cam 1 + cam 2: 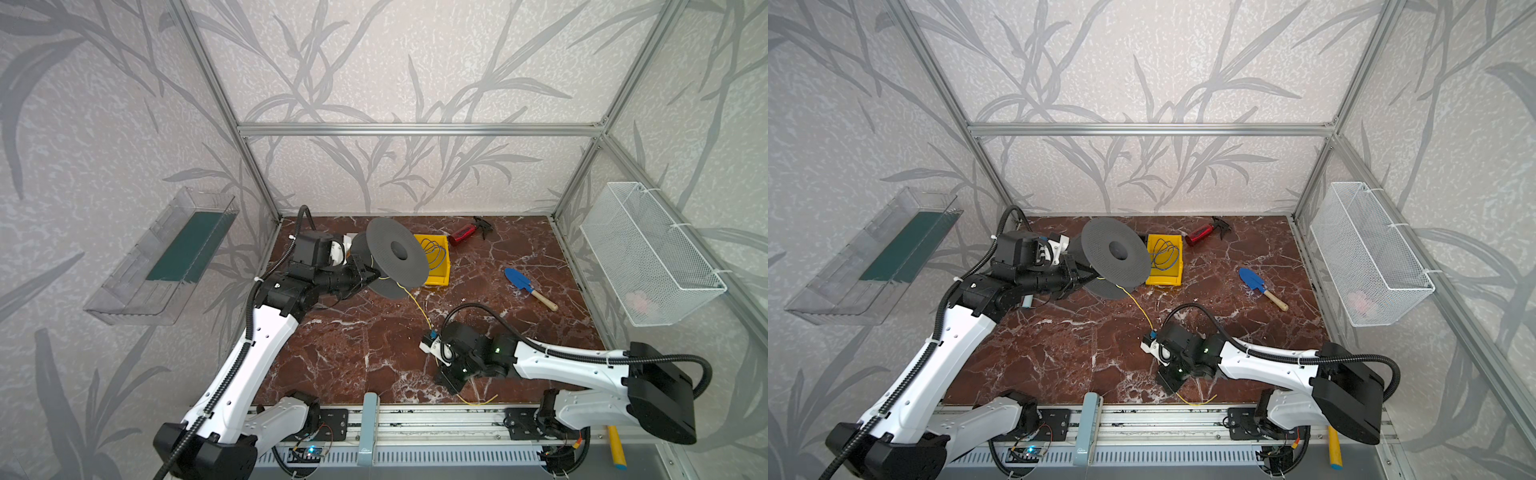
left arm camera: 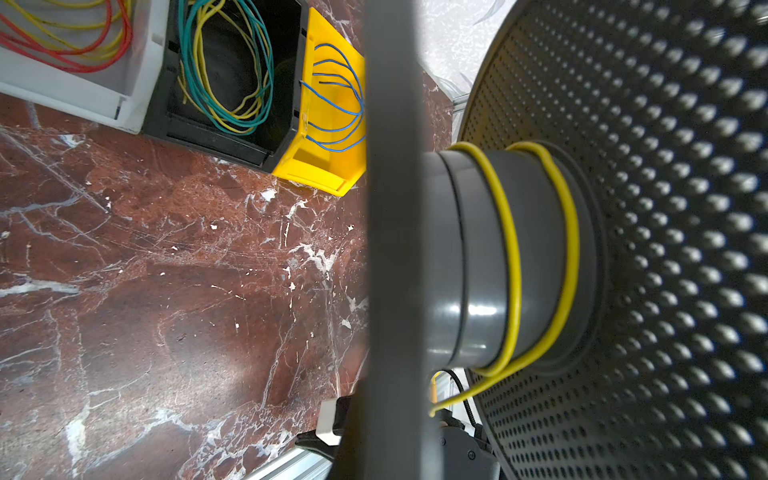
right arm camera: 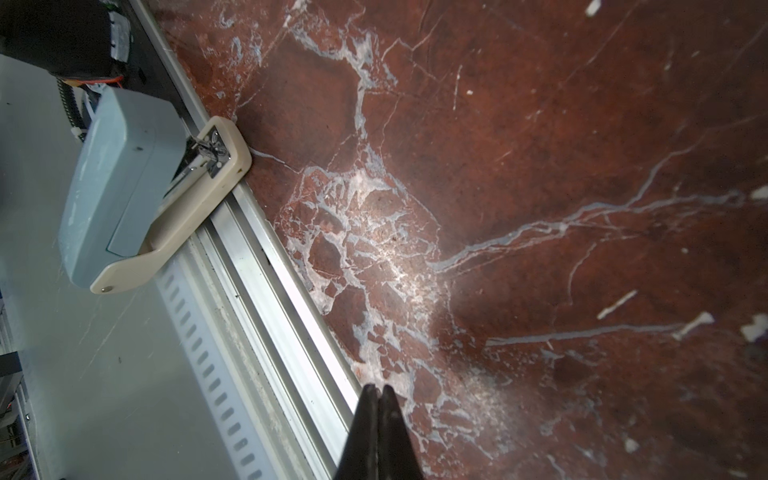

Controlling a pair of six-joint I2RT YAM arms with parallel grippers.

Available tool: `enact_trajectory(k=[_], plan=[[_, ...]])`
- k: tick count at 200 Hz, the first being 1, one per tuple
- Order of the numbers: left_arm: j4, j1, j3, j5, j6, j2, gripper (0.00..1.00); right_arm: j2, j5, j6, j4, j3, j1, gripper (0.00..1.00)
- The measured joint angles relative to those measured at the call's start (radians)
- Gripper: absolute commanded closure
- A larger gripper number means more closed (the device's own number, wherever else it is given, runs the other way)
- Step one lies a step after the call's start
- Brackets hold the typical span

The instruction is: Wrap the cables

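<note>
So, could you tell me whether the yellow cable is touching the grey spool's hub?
Touching. The left wrist view shows the yellow cable looped twice around the spool's hub, pressed against it.

I can read no writing, label, brand or number on anything in view. The only candidate is the pale blue-grey plastic stapler (image 1: 368, 428) on the front rail, near my right pincer (image 3: 378, 390), ahead of its tips and off to one side. In both top views it carries a small pale mark low on its face, too small for me to make out.
</note>
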Motion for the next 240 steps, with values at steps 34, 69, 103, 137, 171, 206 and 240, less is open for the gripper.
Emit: enact_trajectory(k=[34, 69, 103, 137, 171, 206, 240], plan=[[-0.098, 0.08, 0.034, 0.069, 0.128, -0.027, 1.0, -0.04, -0.134, -0.057, -0.022, 0.025, -0.236, 1.0], [-0.146, 0.093, 0.021, 0.122, 0.246, -0.133, 1.0, 0.043, -0.401, -0.141, -0.042, 0.18, -0.497, 1.0], [-0.156, 0.093, -0.048, 0.134, 0.348, -0.204, 1.0, 0.179, -0.729, -0.182, -0.006, 0.278, -0.613, 1.0], [-0.198, 0.068, -0.048, 0.086, 0.485, -0.202, 1.0, 0.239, -0.959, 0.031, 0.173, 0.264, -0.625, 1.0], [-0.215, -0.124, -0.018, -0.095, 0.571, -0.169, 1.0, 0.266, -0.995, 0.111, 0.079, 0.43, -0.65, 1.0], [-0.201, -0.252, 0.025, -0.33, 0.624, -0.122, 1.0, 0.269, -1.037, 0.271, 0.097, 0.512, -0.666, 1.0], [-0.339, -0.278, 0.028, -0.51, 0.69, -0.129, 1.0, 0.27, -0.957, 0.222, -0.052, 0.595, -0.703, 1.0]])
